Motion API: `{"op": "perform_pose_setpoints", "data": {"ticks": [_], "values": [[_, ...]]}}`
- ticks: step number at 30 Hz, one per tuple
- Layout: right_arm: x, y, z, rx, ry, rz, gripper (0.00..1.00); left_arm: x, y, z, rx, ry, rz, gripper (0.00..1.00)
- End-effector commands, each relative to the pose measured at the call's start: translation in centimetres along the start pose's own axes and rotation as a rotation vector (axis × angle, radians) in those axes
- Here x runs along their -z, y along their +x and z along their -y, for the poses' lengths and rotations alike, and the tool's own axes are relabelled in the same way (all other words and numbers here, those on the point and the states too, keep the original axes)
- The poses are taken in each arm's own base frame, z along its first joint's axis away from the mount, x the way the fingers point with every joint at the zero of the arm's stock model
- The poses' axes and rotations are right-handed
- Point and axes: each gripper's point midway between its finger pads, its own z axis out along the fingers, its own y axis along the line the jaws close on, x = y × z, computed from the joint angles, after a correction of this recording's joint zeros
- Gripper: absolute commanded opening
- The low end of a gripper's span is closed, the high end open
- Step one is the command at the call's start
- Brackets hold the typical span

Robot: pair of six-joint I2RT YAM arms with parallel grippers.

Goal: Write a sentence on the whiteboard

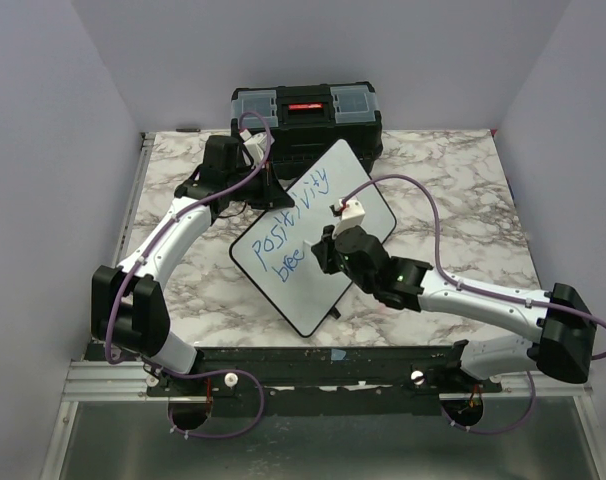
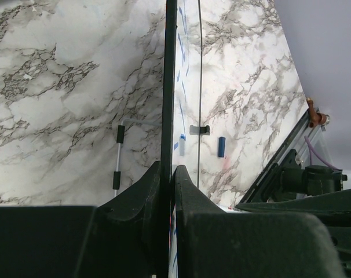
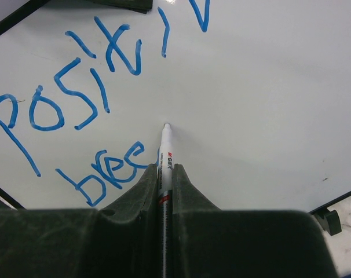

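The whiteboard lies slanted on the marble table, with blue letters "positivity" and "bree" on it. My left gripper is shut on the board's far edge; the left wrist view shows the black frame edge-on between the fingers. My right gripper is shut on a white marker, its tip on the board just right of "bree". The right wrist view also shows "posit" above it.
A black toolbox stands at the table's back edge, behind the board. A blue marker cap and a thin white rod with black sleeves lie on the marble. Purple cables loop over both arms.
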Motion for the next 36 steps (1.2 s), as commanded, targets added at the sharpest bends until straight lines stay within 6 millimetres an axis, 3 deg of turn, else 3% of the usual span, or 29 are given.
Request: {"op": "perform_pose_setpoints", "data": {"ticks": [1, 11, 21, 36], "values": [[-0.5, 0.8, -1.2, 0.005, -0.063, -0.035, 0.01, -0.4, -1.4, -0.6, -0.085, -0.021, 0.036, 0.00], [0.4, 2.5, -1.6, 0.016, -0.132, -0.085, 0.01, -0.5, -1.4, -0.6, -0.082, -0.021, 0.033, 0.00], [0.7, 5.1, -0.2, 0.021, -0.098, -0.151, 0.01, -0.4, -1.4, -0.6, -0.081, -0.024, 0.034, 0.00], [0.8, 4.2, 1.6, 0.033, 0.008, -0.126, 0.01, -0.3, -1.5, -0.5, -0.084, -0.024, 0.036, 0.00]]}}
